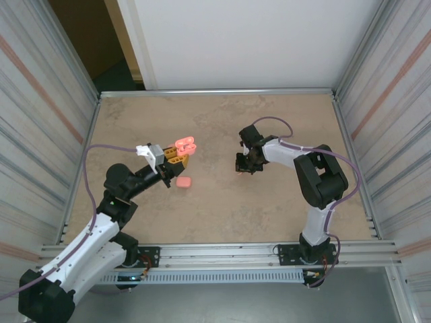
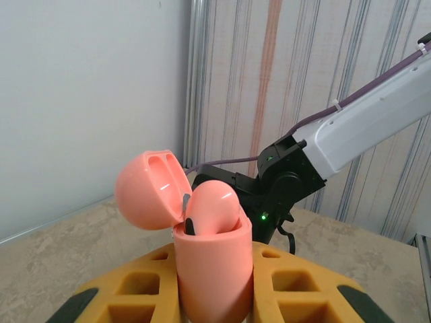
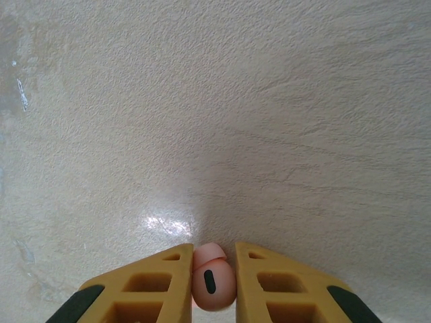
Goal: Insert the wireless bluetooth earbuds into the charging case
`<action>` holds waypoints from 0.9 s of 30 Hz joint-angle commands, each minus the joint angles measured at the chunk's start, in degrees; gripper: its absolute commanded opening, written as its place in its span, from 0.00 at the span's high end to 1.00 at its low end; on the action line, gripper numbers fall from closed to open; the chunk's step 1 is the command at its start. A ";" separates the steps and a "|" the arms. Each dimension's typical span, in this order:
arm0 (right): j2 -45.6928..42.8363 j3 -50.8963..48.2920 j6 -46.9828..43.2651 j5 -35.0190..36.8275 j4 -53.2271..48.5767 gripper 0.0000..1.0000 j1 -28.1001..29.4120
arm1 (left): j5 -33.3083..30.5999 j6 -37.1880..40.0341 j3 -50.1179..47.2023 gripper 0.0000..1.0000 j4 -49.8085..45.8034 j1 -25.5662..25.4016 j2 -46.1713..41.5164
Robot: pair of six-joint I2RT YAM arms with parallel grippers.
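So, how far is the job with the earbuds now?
Done: the left gripper holds the case open, and one earbud seems seated inside. In hand: the right gripper pinches another earbud, away from the case. Left: carry it over and seat it.

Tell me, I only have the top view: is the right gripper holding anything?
Observer: Yes. The right wrist view shows an earbud pinched between the right gripper's fingers.
Operator: Is the left one's case open?
Observer: Yes. The left wrist view shows the lid tipped back, with the left gripper clamping the case upright.
Operator: Anything inside?
Observer: A second earbud sits in it.
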 commanded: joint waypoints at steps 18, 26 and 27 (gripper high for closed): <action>-20.18 -2.77 -14.86 -4.41 3.39 0.83 1.11 | 2.01 -2.55 -0.41 1.00 6.03 -0.28 2.53; -29.59 -4.14 -20.82 -9.84 6.01 0.83 1.46 | 4.21 -6.18 -0.60 1.00 11.79 -0.24 6.47; -30.40 -4.21 -21.24 -10.34 6.30 0.83 1.61 | 4.41 -6.65 -0.49 1.00 12.37 -0.28 6.94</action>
